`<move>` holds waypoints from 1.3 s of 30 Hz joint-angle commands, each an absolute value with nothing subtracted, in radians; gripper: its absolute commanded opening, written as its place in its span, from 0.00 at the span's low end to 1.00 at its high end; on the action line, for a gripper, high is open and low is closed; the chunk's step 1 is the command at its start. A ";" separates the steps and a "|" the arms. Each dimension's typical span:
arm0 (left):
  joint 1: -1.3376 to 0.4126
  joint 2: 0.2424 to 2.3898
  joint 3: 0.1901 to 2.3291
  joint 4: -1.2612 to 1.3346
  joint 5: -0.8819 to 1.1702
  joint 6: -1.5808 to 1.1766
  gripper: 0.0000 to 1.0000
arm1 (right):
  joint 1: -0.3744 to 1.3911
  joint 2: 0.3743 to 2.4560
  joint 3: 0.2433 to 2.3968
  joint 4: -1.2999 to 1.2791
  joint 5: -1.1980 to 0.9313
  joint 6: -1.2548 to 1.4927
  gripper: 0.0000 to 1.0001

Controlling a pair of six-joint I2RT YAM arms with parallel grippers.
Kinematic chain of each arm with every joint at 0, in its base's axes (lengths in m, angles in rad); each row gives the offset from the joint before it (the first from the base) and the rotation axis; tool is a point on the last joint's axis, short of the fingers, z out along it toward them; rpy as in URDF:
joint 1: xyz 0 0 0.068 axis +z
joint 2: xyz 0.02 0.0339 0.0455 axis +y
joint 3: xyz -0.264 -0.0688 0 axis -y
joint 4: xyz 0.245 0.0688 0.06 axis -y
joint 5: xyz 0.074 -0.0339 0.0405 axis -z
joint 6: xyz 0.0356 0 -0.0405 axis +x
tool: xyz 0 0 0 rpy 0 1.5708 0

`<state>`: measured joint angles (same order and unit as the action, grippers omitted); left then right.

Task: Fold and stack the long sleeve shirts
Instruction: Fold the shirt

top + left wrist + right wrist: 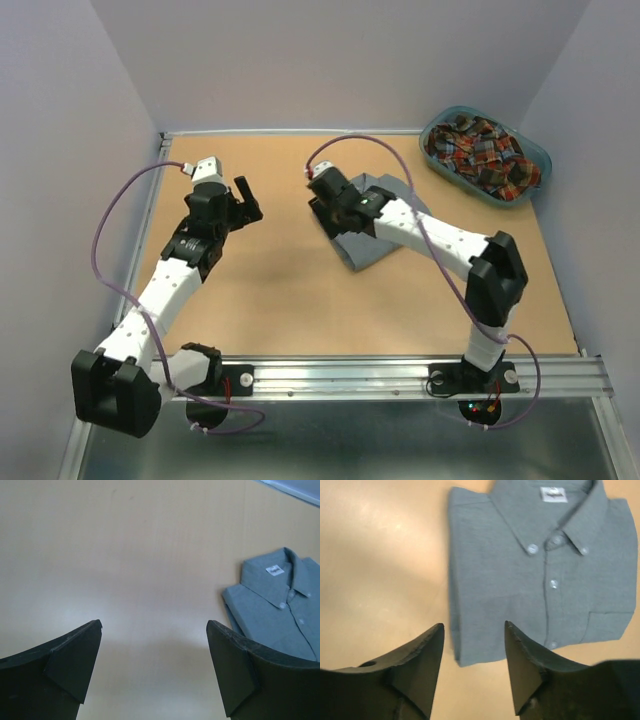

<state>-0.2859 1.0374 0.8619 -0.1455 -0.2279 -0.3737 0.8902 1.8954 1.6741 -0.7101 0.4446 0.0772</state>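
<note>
The grey long sleeve shirt (pixel 540 575) lies folded on the table with collar, button front and chest pocket facing up. In the top view it (pixel 365 250) is partly hidden under my right arm. My right gripper (pixel 474 627) hovers over the shirt's left edge, open, with nothing between its fingers. The plaid long sleeve shirt (pixel 482 152) lies crumpled in the teal basket (pixel 540 158) at the far right corner. My left gripper (pixel 245 200) stands wide open and empty over bare table left of the grey shirt (pixel 280 605).
The tan tabletop (pixel 280 290) is enclosed by white walls at the back and sides. A metal rail (pixel 350 378) carrying both arm bases runs along the near edge. Purple cables loop off each arm.
</note>
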 commanded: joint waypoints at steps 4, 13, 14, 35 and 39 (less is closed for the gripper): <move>-0.339 1.212 0.902 -0.006 0.028 -0.549 0.92 | 0.690 1.685 1.372 -0.435 0.201 0.228 0.45; -0.511 1.549 1.048 0.182 0.008 -0.734 0.74 | 0.629 1.643 1.083 -0.200 0.060 0.328 0.31; -0.521 1.577 1.064 0.196 0.008 -0.744 0.67 | 0.629 1.650 1.068 -0.172 0.045 0.333 0.31; -0.566 1.852 1.052 0.264 -0.063 -0.864 0.31 | 0.640 1.643 0.871 -0.014 -0.192 0.437 0.42; -0.566 1.726 1.039 0.201 -0.120 -0.827 0.67 | 0.614 1.529 0.965 -0.143 0.040 0.367 0.69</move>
<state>-0.5694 1.8797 1.0412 0.2409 -0.0475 -0.8524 0.6292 1.6295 0.8867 -0.0696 -0.1356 0.4229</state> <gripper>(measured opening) 0.461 0.574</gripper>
